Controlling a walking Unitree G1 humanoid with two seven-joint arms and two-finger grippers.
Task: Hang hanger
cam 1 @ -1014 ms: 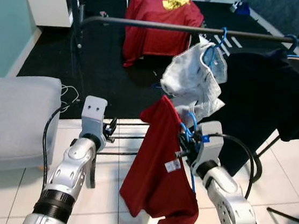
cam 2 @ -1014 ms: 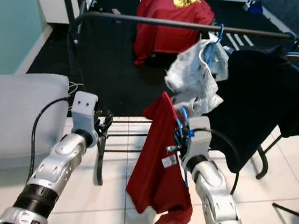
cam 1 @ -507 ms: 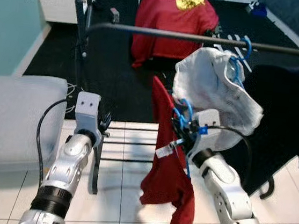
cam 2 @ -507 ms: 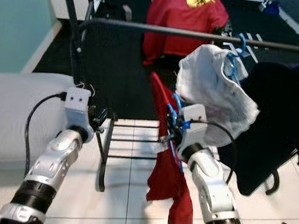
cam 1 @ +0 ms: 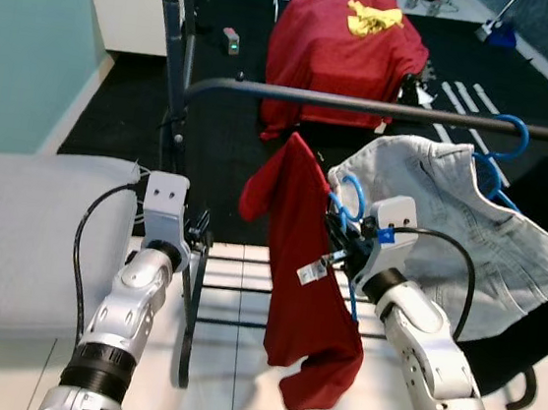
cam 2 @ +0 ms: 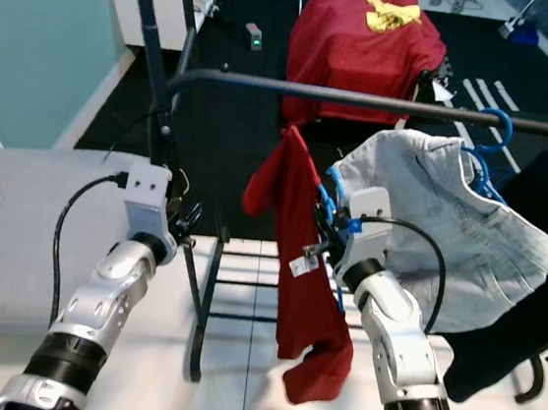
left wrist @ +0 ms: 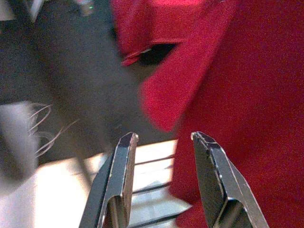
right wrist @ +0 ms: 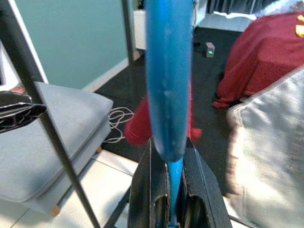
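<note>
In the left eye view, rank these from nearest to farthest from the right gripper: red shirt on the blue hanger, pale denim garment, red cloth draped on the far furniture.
1. Red shirt, hanging right beside the right gripper.
2. Pale denim garment, just behind, to its right.
3. Red cloth, across the dark floor, far back.

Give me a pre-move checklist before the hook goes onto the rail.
1. Right gripper shut on the blue plastic hanger: ok.
2. Red shirt on that hanger: ok, though draped mostly to one side.
3. Hook on the black metal rail: not ok, it is below the rail.
4. Free rail left of the pale denim garment: ok.
5. Left gripper open, holding nothing: ok.
6. Hook facing the rail: cannot tell.
</note>
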